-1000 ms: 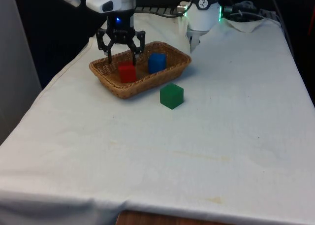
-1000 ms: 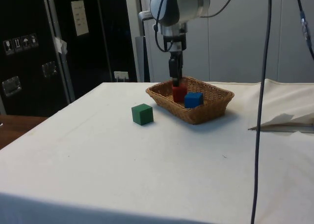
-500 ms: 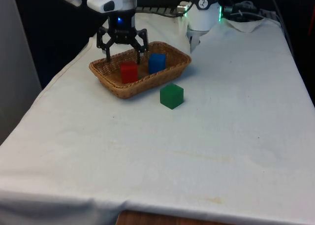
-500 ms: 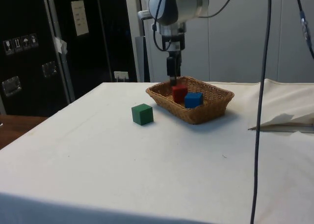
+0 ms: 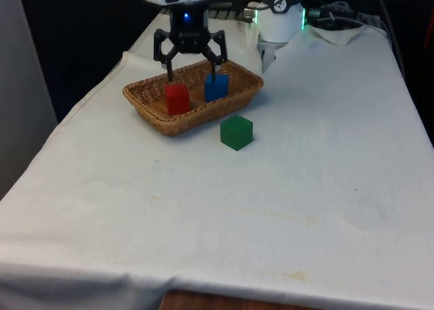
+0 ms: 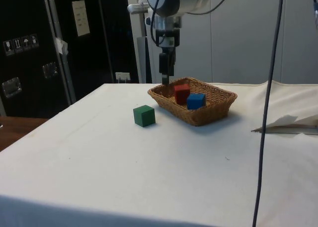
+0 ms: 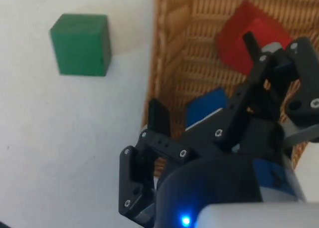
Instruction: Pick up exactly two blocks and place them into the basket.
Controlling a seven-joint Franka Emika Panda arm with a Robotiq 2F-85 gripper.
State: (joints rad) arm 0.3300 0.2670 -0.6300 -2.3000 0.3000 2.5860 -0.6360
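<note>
A wicker basket (image 5: 144,104) (image 6: 210,116) (image 7: 172,48) holds a red block (image 5: 177,98) (image 6: 182,93) (image 7: 238,38) and a blue block (image 5: 216,87) (image 6: 196,101) (image 7: 205,106) side by side. On the cloth just in front of the basket sits a green block (image 5: 236,132) (image 6: 144,115) (image 7: 80,44). My gripper (image 5: 191,72) (image 6: 165,78) (image 7: 204,78) hangs open above the basket's front part, over the gap between the red and blue blocks. Nothing is between its fingers.
A rumpled fold of white cloth (image 6: 290,121) lies at the table's far corner by the robot's base (image 5: 279,25). A black cable (image 6: 266,108) hangs down in the side view. The table's left edge (image 5: 74,113) runs close to the basket.
The gripper has risen from around the red block and shifted towards the front view's right, opening wider. The red block stays in the basket.
</note>
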